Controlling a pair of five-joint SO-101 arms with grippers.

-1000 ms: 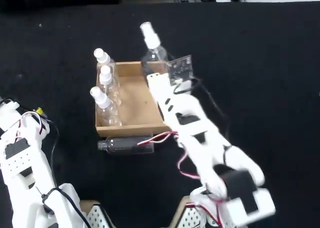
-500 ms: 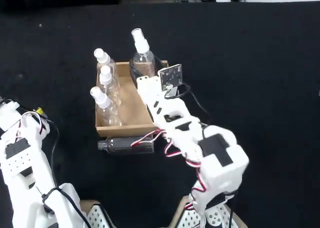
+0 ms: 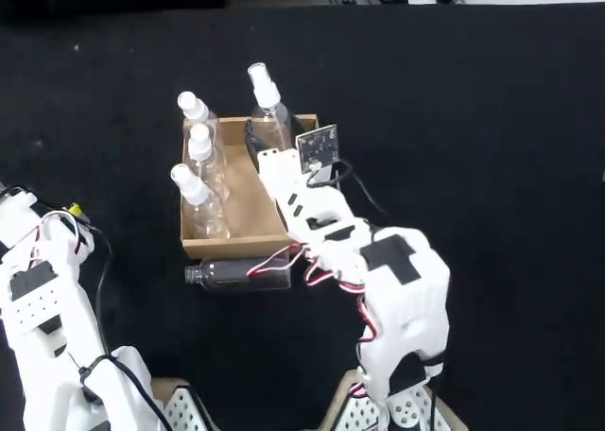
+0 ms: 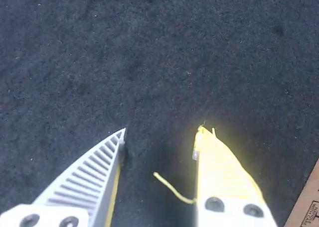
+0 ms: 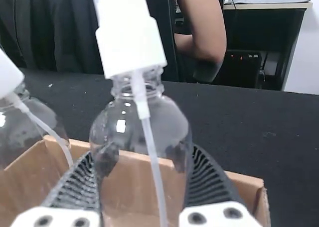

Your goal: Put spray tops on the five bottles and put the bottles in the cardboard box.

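Note:
The cardboard box (image 3: 248, 221) stands mid-table with three spray-topped bottles (image 3: 201, 157) upright along its left wall. My right gripper (image 3: 268, 136) is shut on a fourth clear bottle with a white spray top (image 3: 267, 108), held upright at the box's far right corner. In the right wrist view this bottle (image 5: 140, 132) sits between the fingers (image 5: 209, 179) with the box wall (image 5: 241, 189) behind it; I cannot tell whether it touches the box floor. A capless bottle (image 3: 236, 275) lies on its side in front of the box. My left gripper (image 4: 162, 137) hangs open over the cloth at the left.
Black cloth covers the whole table (image 3: 492, 119). The right arm's red and white wires (image 3: 284, 261) hang over the lying bottle. A box corner (image 4: 306, 207) shows beside the left gripper. A person sits behind the table's far edge (image 5: 199, 33).
The right arm has swung left and drawn back, carrying the spray-topped bottle from beyond the box's far right corner to inside that corner. The left arm has not moved.

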